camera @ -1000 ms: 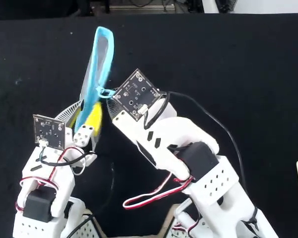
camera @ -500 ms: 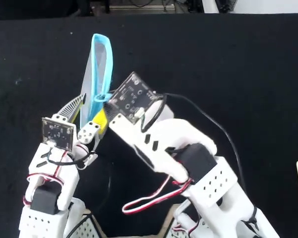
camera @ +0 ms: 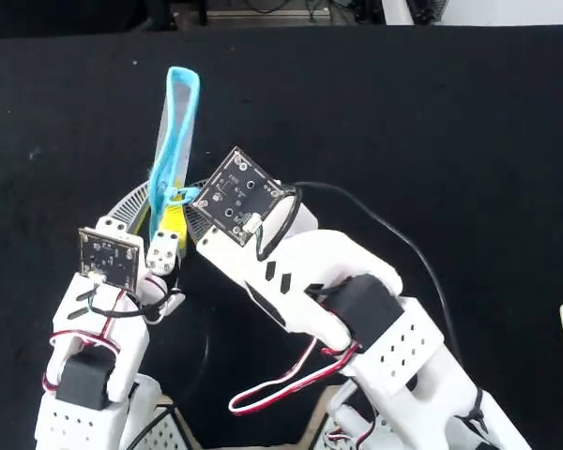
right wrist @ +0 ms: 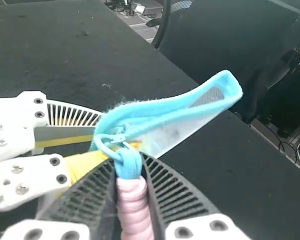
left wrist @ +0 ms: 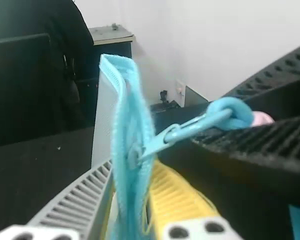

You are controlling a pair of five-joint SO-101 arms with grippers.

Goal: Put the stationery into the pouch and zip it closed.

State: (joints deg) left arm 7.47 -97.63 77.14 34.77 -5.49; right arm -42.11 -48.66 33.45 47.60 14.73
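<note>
Black table, pouch upright in left tool

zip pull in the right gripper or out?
In: the zip pull is pinched inside the right gripper, next to the pouch.

No writing I can read anywhere; any marks on the left camera board and the right camera board are too small.

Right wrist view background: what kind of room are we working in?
Probably an office or lab workbench: a table covered in black, loose cables on the floor beyond it, and a large dark panel.
</note>
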